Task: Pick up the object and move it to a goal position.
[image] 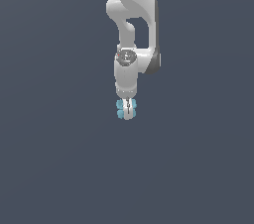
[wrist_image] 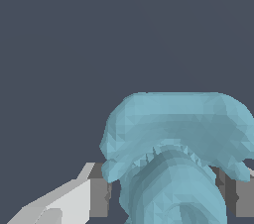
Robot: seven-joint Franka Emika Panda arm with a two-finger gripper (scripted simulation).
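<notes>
Across both views a flat dark slate-grey ground (image: 54,168) fills the background, with no edge, seam or marking to read; whether it is a bench top or a floor cannot be told.

White robot arm (image: 133,29): comes down from the top of the exterior view, near the middle. It bends once, shows a round grey joint cap facing the camera, with a dark panel on the exterior view's right side, then narrows to the wrist pointing straight down.

Pincer (image: 129,110): at the arm's lower end, fingers pointing down, set well apart. It is clenched on the object, whose blue knobs stick out on both sides of the white fingers. In the wrist view one finger (wrist_image: 74,203) shows as a pale wedge with a grey pad pressed against the blue body; a second grey pad sits against the opposite side.

Object (wrist_image: 178,139): light-blue, lumpy, faceted, with a broad rounded cap over a ribbed rounded lobe. In the exterior view it (image: 120,109) appears as small teal knobs, together roughly the size of the pincer's fingers. Whether it rests on the ground or hangs clear cannot be told.
</notes>
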